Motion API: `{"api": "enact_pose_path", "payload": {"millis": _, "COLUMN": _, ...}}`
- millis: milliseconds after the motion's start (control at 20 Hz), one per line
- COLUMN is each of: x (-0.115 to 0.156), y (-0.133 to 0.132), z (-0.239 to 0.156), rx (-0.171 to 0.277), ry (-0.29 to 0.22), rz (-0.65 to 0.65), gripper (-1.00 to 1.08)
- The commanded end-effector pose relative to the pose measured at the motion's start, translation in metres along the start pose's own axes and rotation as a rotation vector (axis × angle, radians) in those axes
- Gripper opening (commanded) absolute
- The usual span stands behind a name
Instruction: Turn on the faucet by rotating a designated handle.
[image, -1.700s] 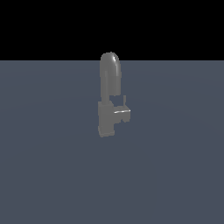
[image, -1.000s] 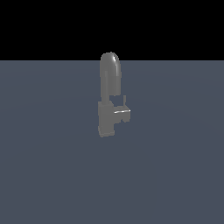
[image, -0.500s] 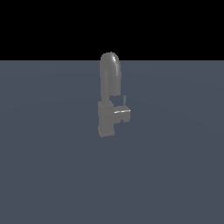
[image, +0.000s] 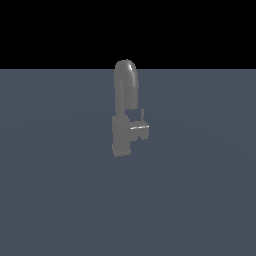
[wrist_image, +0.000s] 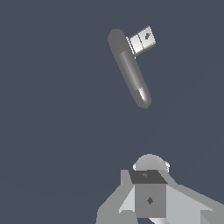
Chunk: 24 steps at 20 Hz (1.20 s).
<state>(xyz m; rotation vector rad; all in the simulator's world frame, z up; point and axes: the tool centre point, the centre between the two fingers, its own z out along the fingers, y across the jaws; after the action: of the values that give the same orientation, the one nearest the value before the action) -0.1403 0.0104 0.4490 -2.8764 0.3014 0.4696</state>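
The matte grey faucet stands upright in the middle of the exterior view, its thick arched spout rising from a blocky base. The handle is a small stub with a pale edge, sticking out of the base toward the exterior view's right. In the wrist view the faucet shows from above as a long rounded bar, with the handle a pale block at its far end. My gripper shows only in the wrist view, well apart from the faucet. Its fingers sit together as one block with no gap, holding nothing.
A flat blue-grey floor stretches all around the faucet. Beyond its far edge there is only black. No other objects show in either view.
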Motion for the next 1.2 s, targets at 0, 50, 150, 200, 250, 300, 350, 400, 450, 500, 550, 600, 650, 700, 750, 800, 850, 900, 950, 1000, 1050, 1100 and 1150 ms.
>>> {"api": "enact_pose_path", "payload": {"millis": 0, "x": 0.015, "y": 0.0, "z": 0.001, "rx": 0.031, "ry": -0.038, "rz": 0.031, "gripper": -1.0}}
{"api": "enact_pose_path", "payload": {"millis": 50, "x": 0.021, "y": 0.0, "z": 0.002, "rx": 0.044, "ry": -0.053, "rz": 0.043, "gripper": -1.0}}
{"api": "enact_pose_path", "payload": {"millis": 150, "x": 0.033, "y": 0.0, "z": 0.004, "rx": 0.069, "ry": -0.084, "rz": 0.067, "gripper": -1.0}}
{"api": "enact_pose_path", "payload": {"millis": 200, "x": 0.039, "y": 0.001, "z": 0.005, "rx": 0.082, "ry": -0.099, "rz": 0.079, "gripper": -1.0}}
{"api": "enact_pose_path", "payload": {"millis": 250, "x": 0.045, "y": 0.001, "z": 0.006, "rx": 0.094, "ry": -0.115, "rz": 0.092, "gripper": -1.0}}
{"api": "enact_pose_path", "payload": {"millis": 300, "x": 0.051, "y": 0.001, "z": 0.008, "rx": 0.107, "ry": -0.13, "rz": 0.104, "gripper": -1.0}}
{"api": "enact_pose_path", "payload": {"millis": 350, "x": 0.057, "y": 0.002, "z": 0.009, "rx": 0.12, "ry": -0.146, "rz": 0.116, "gripper": -1.0}}
{"api": "enact_pose_path", "payload": {"millis": 400, "x": 0.063, "y": 0.002, "z": 0.01, "rx": 0.133, "ry": -0.162, "rz": 0.129, "gripper": -1.0}}
{"api": "enact_pose_path", "payload": {"millis": 450, "x": 0.069, "y": 0.003, "z": 0.012, "rx": 0.146, "ry": -0.178, "rz": 0.141, "gripper": -1.0}}
{"api": "enact_pose_path", "payload": {"millis": 500, "x": 0.074, "y": 0.003, "z": 0.014, "rx": 0.159, "ry": -0.194, "rz": 0.154, "gripper": -1.0}}
{"api": "enact_pose_path", "payload": {"millis": 550, "x": 0.08, "y": 0.004, "z": 0.015, "rx": 0.173, "ry": -0.21, "rz": 0.166, "gripper": -1.0}}
{"api": "enact_pose_path", "payload": {"millis": 600, "x": 0.086, "y": 0.005, "z": 0.017, "rx": 0.186, "ry": -0.226, "rz": 0.179, "gripper": -1.0}}
{"api": "enact_pose_path", "payload": {"millis": 650, "x": 0.092, "y": 0.006, "z": 0.019, "rx": 0.199, "ry": -0.242, "rz": 0.191, "gripper": -1.0}}
{"api": "enact_pose_path", "payload": {"millis": 700, "x": 0.098, "y": 0.006, "z": 0.021, "rx": 0.213, "ry": -0.258, "rz": 0.204, "gripper": -1.0}}
{"api": "enact_pose_path", "payload": {"millis": 750, "x": 0.104, "y": 0.007, "z": 0.024, "rx": 0.226, "ry": -0.274, "rz": 0.217, "gripper": -1.0}}
{"api": "enact_pose_path", "payload": {"millis": 800, "x": 0.11, "y": 0.008, "z": 0.026, "rx": 0.24, "ry": -0.291, "rz": 0.23, "gripper": -1.0}}
{"api": "enact_pose_path", "payload": {"millis": 850, "x": 0.116, "y": 0.009, "z": 0.028, "rx": 0.254, "ry": -0.307, "rz": 0.242, "gripper": -1.0}}
{"api": "enact_pose_path", "payload": {"millis": 900, "x": 0.121, "y": 0.01, "z": 0.031, "rx": 0.267, "ry": -0.324, "rz": 0.255, "gripper": -1.0}}
{"api": "enact_pose_path", "payload": {"millis": 950, "x": 0.127, "y": 0.011, "z": 0.034, "rx": 0.281, "ry": -0.341, "rz": 0.268, "gripper": -1.0}}
{"api": "enact_pose_path", "payload": {"millis": 1000, "x": 0.133, "y": 0.012, "z": 0.036, "rx": 0.295, "ry": -0.358, "rz": 0.282, "gripper": -1.0}}
{"api": "enact_pose_path", "payload": {"millis": 1050, "x": 0.139, "y": 0.014, "z": 0.039, "rx": 0.31, "ry": -0.375, "rz": 0.295, "gripper": -1.0}}
{"api": "enact_pose_path", "payload": {"millis": 1100, "x": 0.144, "y": 0.015, "z": 0.042, "rx": 0.324, "ry": -0.392, "rz": 0.308, "gripper": -1.0}}
{"api": "enact_pose_path", "payload": {"millis": 1150, "x": 0.15, "y": 0.016, "z": 0.046, "rx": 0.338, "ry": -0.409, "rz": 0.322, "gripper": -1.0}}
